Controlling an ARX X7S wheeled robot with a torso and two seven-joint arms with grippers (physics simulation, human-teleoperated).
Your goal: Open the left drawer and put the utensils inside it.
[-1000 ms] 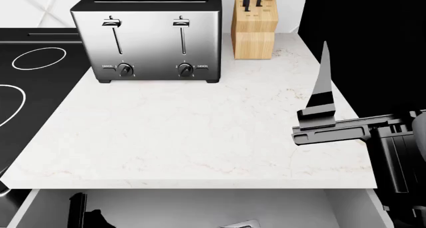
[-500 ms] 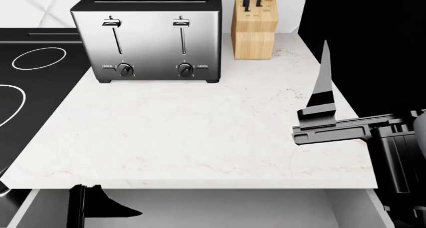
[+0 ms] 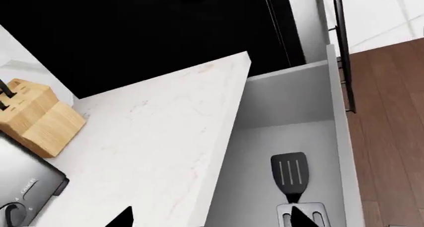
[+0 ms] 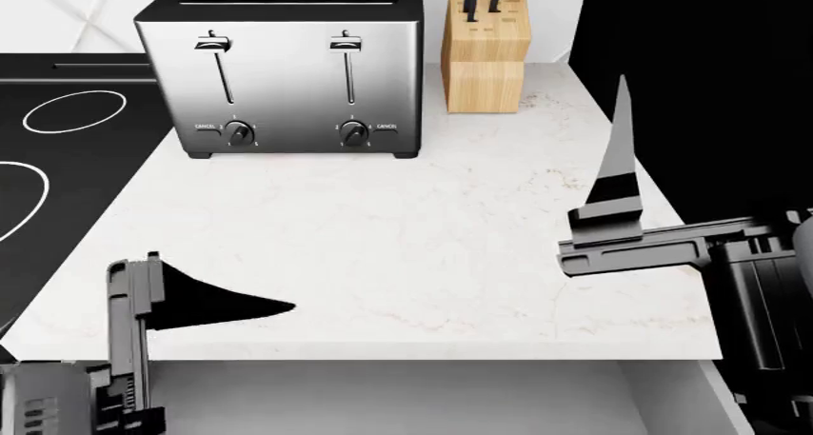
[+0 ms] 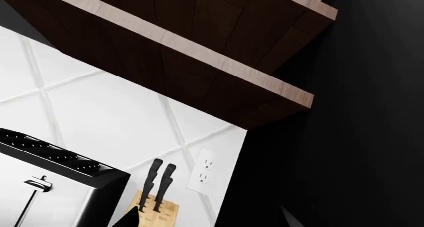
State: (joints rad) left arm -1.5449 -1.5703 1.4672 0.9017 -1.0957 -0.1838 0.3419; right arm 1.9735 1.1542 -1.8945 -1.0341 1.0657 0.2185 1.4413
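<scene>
The left gripper (image 4: 216, 306) is hovering over the near left of the counter (image 4: 381, 235), its fingers spread and holding nothing. The toaster (image 4: 282, 69) is standing at the far side, with the knife block (image 4: 485, 59) to its right. The drawer (image 3: 291, 103) is standing open under the counter's near edge, both spatulas (image 3: 290, 175) lying inside. The right gripper (image 4: 607, 168) is pointing up at the right; I cannot tell how its fingers stand.
</scene>
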